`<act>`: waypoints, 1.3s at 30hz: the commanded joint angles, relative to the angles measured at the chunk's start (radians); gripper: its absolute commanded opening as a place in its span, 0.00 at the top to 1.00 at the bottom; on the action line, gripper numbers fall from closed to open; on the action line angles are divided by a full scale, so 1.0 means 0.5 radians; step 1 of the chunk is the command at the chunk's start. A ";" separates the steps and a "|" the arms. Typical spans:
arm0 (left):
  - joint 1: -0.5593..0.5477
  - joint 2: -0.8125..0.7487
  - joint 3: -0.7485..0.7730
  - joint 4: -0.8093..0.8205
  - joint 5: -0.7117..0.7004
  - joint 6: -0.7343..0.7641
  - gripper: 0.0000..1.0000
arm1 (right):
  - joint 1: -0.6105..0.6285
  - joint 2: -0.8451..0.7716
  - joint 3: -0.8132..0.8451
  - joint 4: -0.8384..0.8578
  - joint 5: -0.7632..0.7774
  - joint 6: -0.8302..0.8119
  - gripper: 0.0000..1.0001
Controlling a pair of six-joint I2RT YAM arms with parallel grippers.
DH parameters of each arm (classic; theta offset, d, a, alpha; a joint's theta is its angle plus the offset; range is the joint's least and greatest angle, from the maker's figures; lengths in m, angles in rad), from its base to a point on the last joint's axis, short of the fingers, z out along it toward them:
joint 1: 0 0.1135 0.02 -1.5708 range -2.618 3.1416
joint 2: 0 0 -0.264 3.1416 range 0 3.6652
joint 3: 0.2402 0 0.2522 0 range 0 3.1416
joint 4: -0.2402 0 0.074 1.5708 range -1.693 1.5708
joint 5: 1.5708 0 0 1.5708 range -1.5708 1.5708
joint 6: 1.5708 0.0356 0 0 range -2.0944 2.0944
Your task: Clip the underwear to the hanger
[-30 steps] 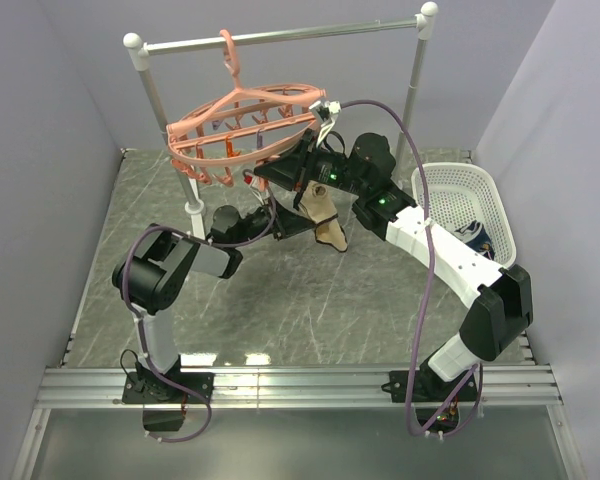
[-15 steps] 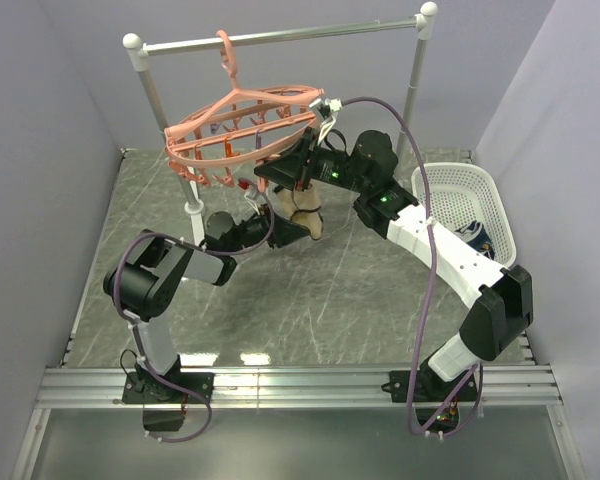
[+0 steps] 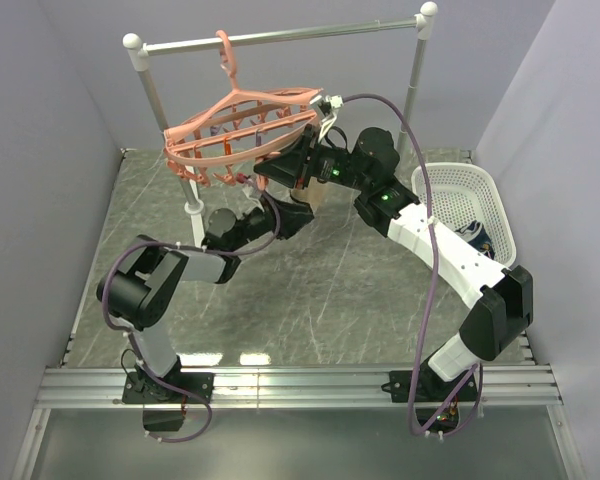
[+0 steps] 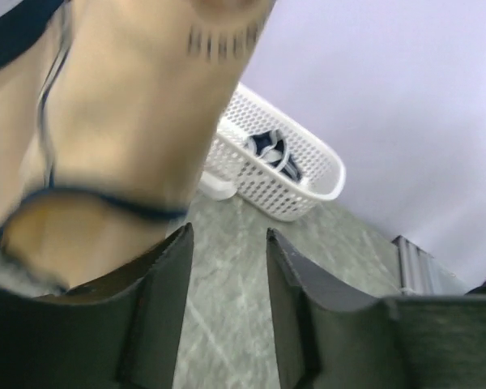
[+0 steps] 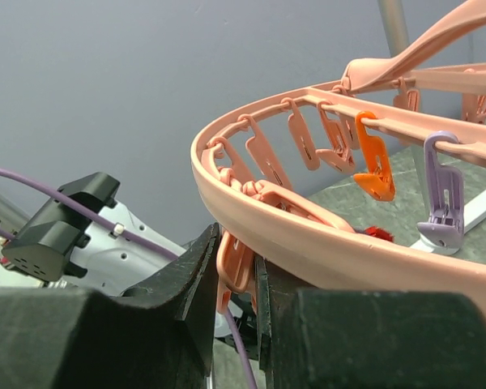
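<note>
Here, underwear [image 4: 130, 121] hangs below the hanger [image 5: 324, 243], largely hidden by arms.
Right jaws clench a pink clip [image 5: 233, 271] under the hanger's rim; left jaws stand released below the hanger; underwear's top is cropped.

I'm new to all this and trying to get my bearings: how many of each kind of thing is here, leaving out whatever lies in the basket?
Robot arms: 2
Pink round clip hanger: 1
Silver-and-white rack: 1
White basket: 1
Beige underwear: 1
Total: 6
</note>
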 commanded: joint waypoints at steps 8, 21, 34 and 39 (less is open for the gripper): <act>0.038 -0.547 -0.641 0.148 -0.048 0.220 0.38 | 0.011 -0.036 0.096 0.104 -0.177 0.061 1.00; 0.332 -0.551 -0.556 0.009 -0.367 -0.197 0.30 | 0.011 -0.024 0.081 0.163 -0.297 0.113 1.00; 0.314 0.253 0.205 0.169 -0.419 -0.783 0.10 | 0.017 0.022 0.145 0.166 -0.512 0.125 1.00; 0.238 0.440 0.426 0.236 -0.410 -0.796 0.13 | 0.017 0.031 0.145 0.178 -0.552 0.137 1.00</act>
